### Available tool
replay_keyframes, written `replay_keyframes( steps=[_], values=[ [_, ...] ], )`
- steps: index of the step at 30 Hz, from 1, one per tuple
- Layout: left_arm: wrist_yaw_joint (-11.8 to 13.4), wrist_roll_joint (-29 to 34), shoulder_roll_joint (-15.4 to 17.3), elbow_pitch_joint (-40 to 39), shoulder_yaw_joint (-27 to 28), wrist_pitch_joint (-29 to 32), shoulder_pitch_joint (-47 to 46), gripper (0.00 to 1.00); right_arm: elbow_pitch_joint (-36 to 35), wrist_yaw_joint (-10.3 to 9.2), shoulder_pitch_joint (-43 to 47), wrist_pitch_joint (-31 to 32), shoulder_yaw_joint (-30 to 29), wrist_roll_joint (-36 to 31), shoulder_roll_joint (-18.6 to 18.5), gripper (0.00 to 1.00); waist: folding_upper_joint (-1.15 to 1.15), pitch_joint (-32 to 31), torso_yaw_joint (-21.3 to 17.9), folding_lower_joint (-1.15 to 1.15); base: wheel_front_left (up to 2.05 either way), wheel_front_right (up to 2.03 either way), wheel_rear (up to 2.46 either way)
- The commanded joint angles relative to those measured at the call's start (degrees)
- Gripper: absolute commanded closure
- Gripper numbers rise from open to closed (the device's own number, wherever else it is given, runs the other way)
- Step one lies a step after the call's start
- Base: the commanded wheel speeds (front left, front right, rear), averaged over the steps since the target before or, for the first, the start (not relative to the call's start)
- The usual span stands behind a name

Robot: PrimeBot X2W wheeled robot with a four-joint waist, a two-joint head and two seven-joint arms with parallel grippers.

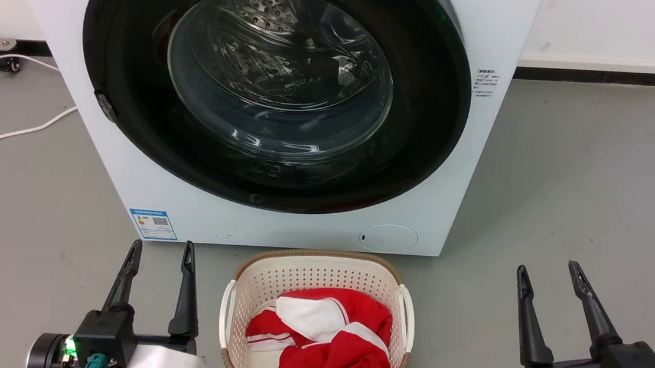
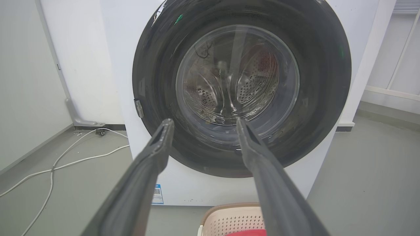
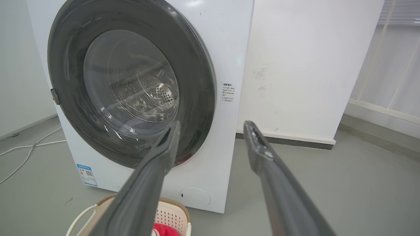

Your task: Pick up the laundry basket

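Observation:
The laundry basket (image 1: 319,275), cream-white and perforated with a brown rim and white side handles, stands on the grey floor just in front of the washing machine. Red and white clothes (image 1: 326,335) lie in it. My left gripper (image 1: 162,246) is open to the basket's left, a short way off its handle, holding nothing. My right gripper (image 1: 548,271) is open farther off to the basket's right, also empty. The basket's far rim (image 2: 229,209) shows at the bottom of the left wrist view between my open left gripper (image 2: 203,123). Its corner (image 3: 170,209) shows below my open right gripper (image 3: 211,124).
A white front-loading washing machine (image 1: 483,162) with a shut dark round door (image 1: 277,85) stands right behind the basket. White cables (image 1: 12,132) lie on the floor at the left. A white wall with a dark skirting (image 1: 598,74) runs behind at the right.

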Motion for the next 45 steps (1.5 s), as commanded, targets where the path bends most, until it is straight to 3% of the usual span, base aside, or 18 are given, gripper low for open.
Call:
replay_keyframes(
  steps=[1, 33, 38, 45],
  values=[
    [0.23, 0.26, 0.15, -0.08, 0.07, -0.3, 0.57, 0.0, 0.16, -0.02, 0.43, -0.12, -0.13, 0.03, -0.23, 0.0, 0.0, -0.03, 0.0, 0.0, 0.0, 0.0, 0.0],
    [1.22, 0.86, 0.13, 2.38, 0.99, -0.24, -1.0, 0.0, 2.04, -0.02, -1.24, -0.12, 0.25, 1.43, -0.22, 0.0, 0.0, 1.11, 0.1, 0.0, 0.0, 0.0, 0.0],
    [0.14, 1.45, 0.14, 5.08, 2.58, -0.24, -4.39, 0.0, 4.91, -0.02, -4.65, -0.12, 2.2, 0.29, -0.21, 0.0, 0.0, 3.94, -0.01, 0.0, 0.0, 0.0, 0.0],
    [-3.48, 0.3, 0.22, 13.73, 4.99, -0.24, -12.02, 0.0, 11.76, -0.04, -12.44, -0.12, 4.38, -1.69, -0.19, 0.0, 0.0, 10.36, 0.06, 0.0, 0.0, 0.0, 0.0]
  ],
)
